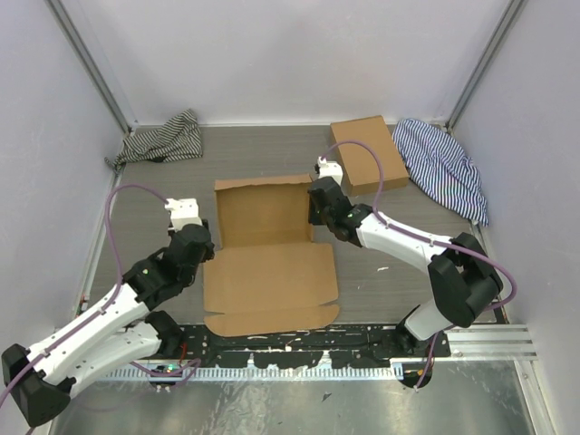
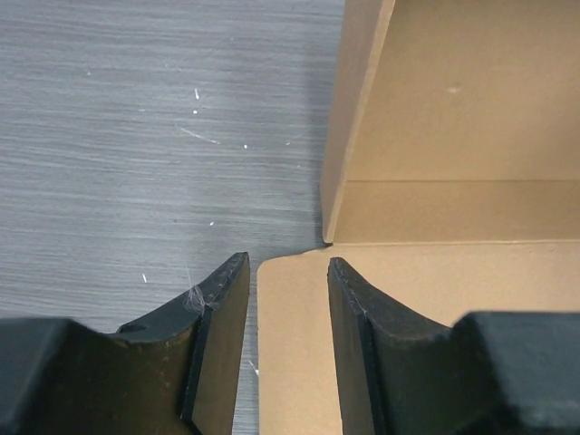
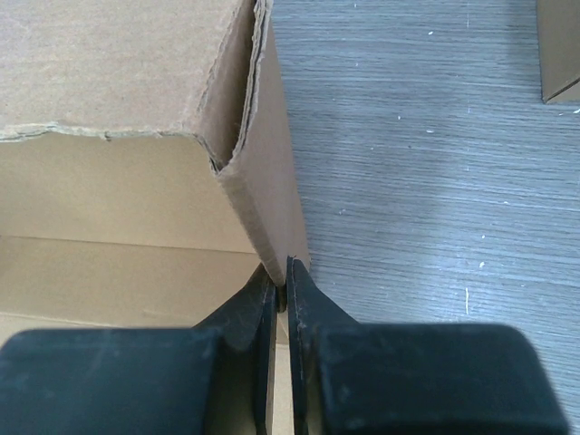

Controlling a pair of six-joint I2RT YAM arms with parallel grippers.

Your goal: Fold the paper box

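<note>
Pinching the paper box (image 1: 270, 272) by its raised right wall, my right pincer (image 3: 281, 277) is pressed onto thin corrugated card. My left pincer (image 2: 288, 272) is spread, straddling the flat panel's left corner. The box sits mid-counter (image 1: 154, 186), walled half far, smooth brown lid lying toward the bases.

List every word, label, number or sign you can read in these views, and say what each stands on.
No text can be read in any view.
Paper box: plain brown, no print.
Small box: plain brown, no label.
Grey-striped cloth: stripes only.
Blue-striped cloth: stripes only.
</note>
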